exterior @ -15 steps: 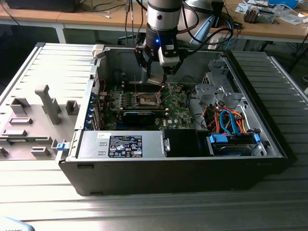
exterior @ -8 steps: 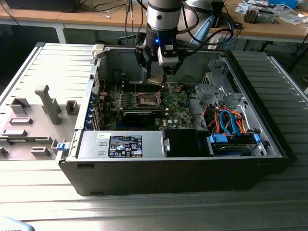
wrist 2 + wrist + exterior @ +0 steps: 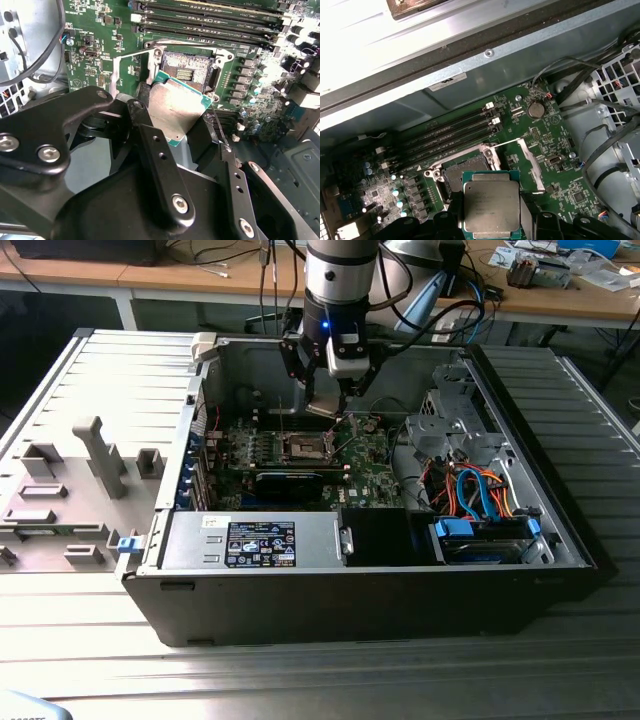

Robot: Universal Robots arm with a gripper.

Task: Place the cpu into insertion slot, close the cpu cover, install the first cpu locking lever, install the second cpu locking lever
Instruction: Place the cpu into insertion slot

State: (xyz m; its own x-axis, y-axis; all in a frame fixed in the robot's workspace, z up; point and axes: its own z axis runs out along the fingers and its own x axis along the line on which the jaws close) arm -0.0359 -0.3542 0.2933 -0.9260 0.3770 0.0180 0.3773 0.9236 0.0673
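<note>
My gripper [image 3: 328, 400] hangs inside the open computer case, shut on the cpu [image 3: 326, 408], a flat silver-tan square with a teal edge. In the second wrist view the cpu [image 3: 175, 110] [image 3: 491, 207] sits tilted between the black fingers [image 3: 160, 160], held just above and beside the insertion slot [image 3: 187, 70] [image 3: 462, 175]. The insertion slot [image 3: 305, 447] is bare, with its dark pin field showing on the green board. The cpu cover [image 3: 529, 162], a thin silver frame, stands swung open beside the slot and appears in the second wrist view as the cpu cover [image 3: 125, 70].
Black memory slots [image 3: 450, 135] run along one side of the socket, with a coin battery [image 3: 536, 109] nearby. A power supply [image 3: 260, 540] and a drive bay with blue and orange cables [image 3: 480, 502] fill the case front. A grey panel [image 3: 80, 480] lies at the exterior view's left.
</note>
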